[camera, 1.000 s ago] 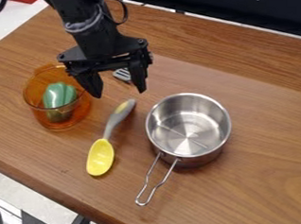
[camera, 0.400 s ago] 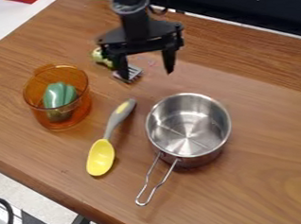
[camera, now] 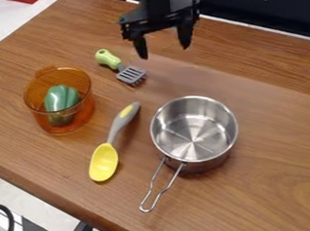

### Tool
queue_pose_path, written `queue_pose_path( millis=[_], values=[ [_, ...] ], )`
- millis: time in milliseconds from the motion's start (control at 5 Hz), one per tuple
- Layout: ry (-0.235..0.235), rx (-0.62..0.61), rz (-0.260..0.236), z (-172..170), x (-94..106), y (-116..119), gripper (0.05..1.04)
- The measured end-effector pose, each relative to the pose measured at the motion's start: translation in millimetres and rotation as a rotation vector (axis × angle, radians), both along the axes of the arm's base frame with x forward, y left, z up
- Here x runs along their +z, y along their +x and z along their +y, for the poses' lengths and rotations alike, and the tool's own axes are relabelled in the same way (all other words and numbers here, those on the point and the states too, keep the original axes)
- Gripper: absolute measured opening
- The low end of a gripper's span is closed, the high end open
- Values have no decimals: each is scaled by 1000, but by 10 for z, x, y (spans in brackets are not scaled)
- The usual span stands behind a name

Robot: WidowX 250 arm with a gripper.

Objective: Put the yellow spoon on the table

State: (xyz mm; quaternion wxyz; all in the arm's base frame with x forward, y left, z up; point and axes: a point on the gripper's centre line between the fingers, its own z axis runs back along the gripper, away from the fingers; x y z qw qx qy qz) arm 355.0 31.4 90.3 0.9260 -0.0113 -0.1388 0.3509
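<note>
So, counting off the one steel pot [camera: 194,131]: there's exactly one yellow spoon [camera: 104,162], and it's lying on the wooden table [camera: 273,194] just left of the pot, not touching it. Its yellow scoop end is nearer the camera than the pot's round body, and the gray handle, which has one yellow patch on it, slants up toward the pot's left side. The pot has one wire handle [camera: 148,196], sticking out toward the camera and a bit left, with two wires meeting in a loop. Further left of the pot, past the spoon, sits one see-through orange bowl [camera: 86,107] with one green pepper [camera: 57,99] inside. Up and to the left of the pot there's one spatula [camera: 131,75], gray slotted head angled toward the pot and light green grip pointing away. The one black gripper [camera: 165,52] hangs beyond the pot's far side, slightly left, two fingers pointing down, jaws spread wide with nothing between them.
</note>
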Motion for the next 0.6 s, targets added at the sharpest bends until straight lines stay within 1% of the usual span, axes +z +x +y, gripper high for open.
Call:
queue_pose_path(
  millis=[200, 400, 600],
  values=[
    [11, 74, -6, 179, -28, 150, 999],
    [12, 171, -8, 431, -33, 273, 999],
    [-8, 221, -19, 599, 5, 323, 999]
  ],
)
